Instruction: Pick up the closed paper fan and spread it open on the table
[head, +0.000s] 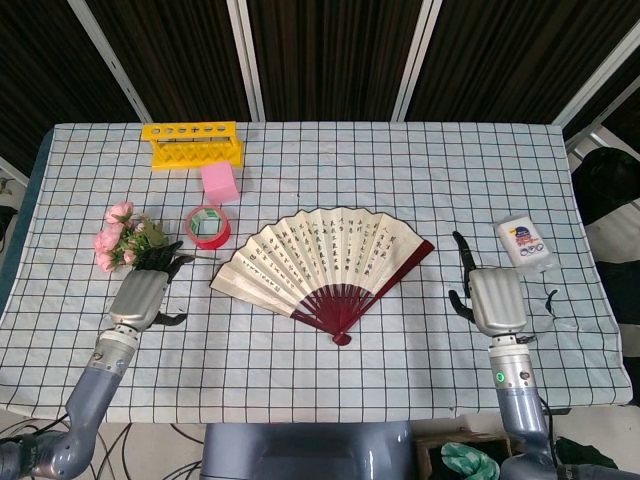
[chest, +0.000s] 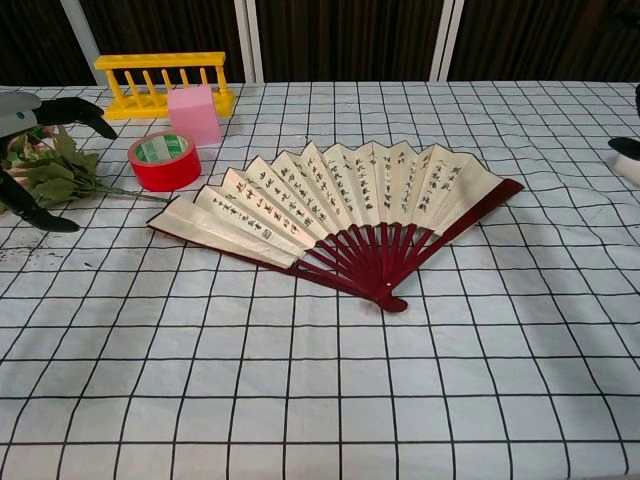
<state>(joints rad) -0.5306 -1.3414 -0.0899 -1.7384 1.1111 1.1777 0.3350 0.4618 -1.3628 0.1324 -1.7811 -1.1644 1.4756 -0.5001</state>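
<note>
Head view: left hand (head: 140, 295) hovers low at the table's left side, back of hand up, fingers loosely spread, holding nothing, well apart from the paper fan (head: 325, 258). Right hand (head: 493, 300) sits at the right side, back up, thumb out to the side, fingers released, also empty and clear of the fan. One fan, fully spread, lying flat at the middle of the checked tablecloth (head: 400, 370), pivot toward the robot. One red tape roll (head: 210, 226) just left of the fan's left edge. One pink block (head: 219, 182), one yellow rack (head: 193, 145), one flower bunch (head: 125, 239) beside the left hand, one white packet (head: 525, 243) near the right hand.

Chest view: fan (chest: 345, 215) flat on the cloth, dark ribs meeting at the pivot. Left hand (chest: 30, 150) at the left edge, dark fingers apart over the flowers (chest: 55, 175), grasping nothing. Right hand only a sliver at the right edge; its fingers cannot be judged here. Tape roll (chest: 163, 160), pink block (chest: 194, 115), rack (chest: 160, 75) behind.
</note>
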